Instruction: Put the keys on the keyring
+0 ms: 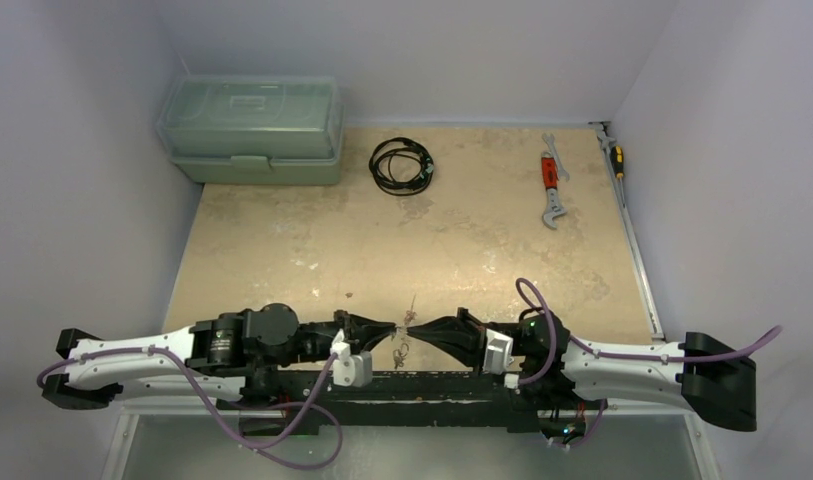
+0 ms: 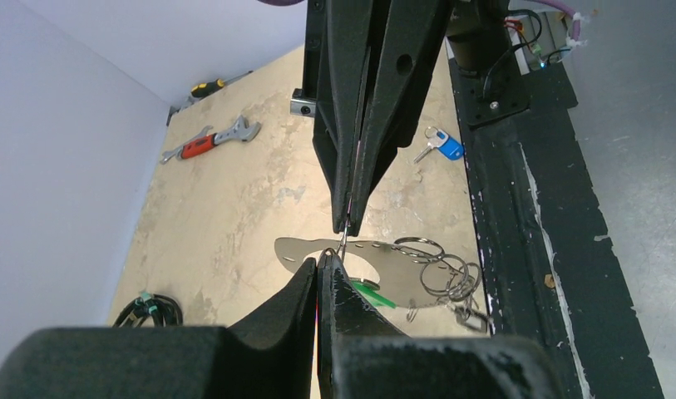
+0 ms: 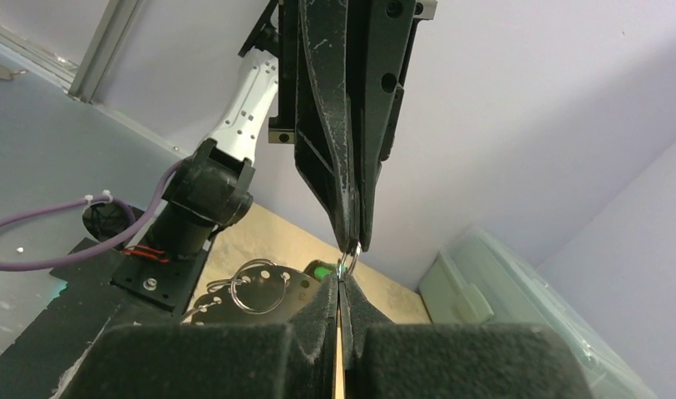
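Note:
My left gripper [image 1: 394,330] and right gripper [image 1: 419,330] meet tip to tip above the table's near edge, both shut. Both pinch one small silvery ring [image 3: 349,262], seen in the left wrist view as a thin wire [image 2: 341,243]. I cannot tell whether this ring is the keyring. Under the tips lies a flat silvery plate with holes [image 2: 409,287] carrying several split rings [image 2: 451,274] and a green tag [image 2: 374,295]. A key with a blue head [image 2: 442,145] lies on the table beyond the right gripper [image 2: 347,226]. My left gripper [image 2: 322,262] fills the bottom of its view.
A black cable coil [image 1: 402,165] lies at the back centre. A red-handled wrench [image 1: 551,178] and a screwdriver [image 1: 615,158] lie at the back right. A green toolbox [image 1: 252,130] fills the back left corner. The black base rail [image 1: 432,385] runs just in front of the grippers.

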Available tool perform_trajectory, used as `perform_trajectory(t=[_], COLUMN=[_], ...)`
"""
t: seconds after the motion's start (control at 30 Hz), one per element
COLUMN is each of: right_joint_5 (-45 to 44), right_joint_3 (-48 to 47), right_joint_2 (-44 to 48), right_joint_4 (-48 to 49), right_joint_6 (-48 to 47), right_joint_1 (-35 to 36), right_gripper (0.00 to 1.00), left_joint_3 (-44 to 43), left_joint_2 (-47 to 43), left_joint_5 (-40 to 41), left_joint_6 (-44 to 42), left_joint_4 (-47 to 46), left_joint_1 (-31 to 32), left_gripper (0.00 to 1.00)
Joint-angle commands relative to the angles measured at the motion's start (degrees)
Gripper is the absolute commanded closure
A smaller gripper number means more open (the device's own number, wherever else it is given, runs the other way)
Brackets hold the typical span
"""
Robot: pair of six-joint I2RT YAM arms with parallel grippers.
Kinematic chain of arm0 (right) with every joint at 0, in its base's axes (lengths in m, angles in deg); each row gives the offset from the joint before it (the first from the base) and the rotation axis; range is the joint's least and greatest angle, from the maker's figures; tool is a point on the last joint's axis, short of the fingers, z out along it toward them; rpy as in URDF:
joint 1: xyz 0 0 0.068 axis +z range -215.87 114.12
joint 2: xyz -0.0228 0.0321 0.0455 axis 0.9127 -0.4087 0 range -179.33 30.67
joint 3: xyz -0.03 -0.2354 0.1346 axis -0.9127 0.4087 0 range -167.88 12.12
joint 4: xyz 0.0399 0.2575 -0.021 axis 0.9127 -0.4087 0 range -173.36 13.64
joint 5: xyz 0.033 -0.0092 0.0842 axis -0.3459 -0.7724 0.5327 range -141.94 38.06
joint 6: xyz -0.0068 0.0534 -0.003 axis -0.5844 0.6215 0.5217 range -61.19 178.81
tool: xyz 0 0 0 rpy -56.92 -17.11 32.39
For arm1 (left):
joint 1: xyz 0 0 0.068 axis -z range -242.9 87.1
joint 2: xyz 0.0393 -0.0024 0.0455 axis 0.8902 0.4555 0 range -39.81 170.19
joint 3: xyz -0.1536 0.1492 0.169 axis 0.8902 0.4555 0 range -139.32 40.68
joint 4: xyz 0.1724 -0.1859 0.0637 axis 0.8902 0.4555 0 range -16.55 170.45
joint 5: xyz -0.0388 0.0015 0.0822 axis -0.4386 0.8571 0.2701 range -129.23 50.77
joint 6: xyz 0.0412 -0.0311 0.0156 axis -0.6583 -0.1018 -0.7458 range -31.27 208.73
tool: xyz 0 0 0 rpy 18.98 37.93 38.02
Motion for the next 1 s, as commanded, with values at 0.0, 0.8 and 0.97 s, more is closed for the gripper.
perform_trajectory(t=[0.0, 0.8, 0.97], right_joint_5=[0.04, 0.65, 0.90], right_joint_3=[-1.60, -2.02, -2.25], right_joint_2=[1.00, 0.90, 1.31], right_joint_4=[5.50, 4.71, 3.69], right_joint_6=[1.11, 1.78, 1.79], right_joint_1=[0.01, -0.03, -0.04], right_gripper=[1.00, 1.00, 1.00], left_joint_3=[-0.17, 0.66, 0.48], left_joint_2=[-1.57, -0.74, 0.10], left_joint_5=[-1.16, -5.23, -7.09], left_joint_6=[0.25, 1.22, 2.78], left_joint_4=[-1.02, -2.81, -3.72], left_joint_1=[-0.40, -3.24, -5.53], left_gripper=[1.00, 1.00, 1.00])
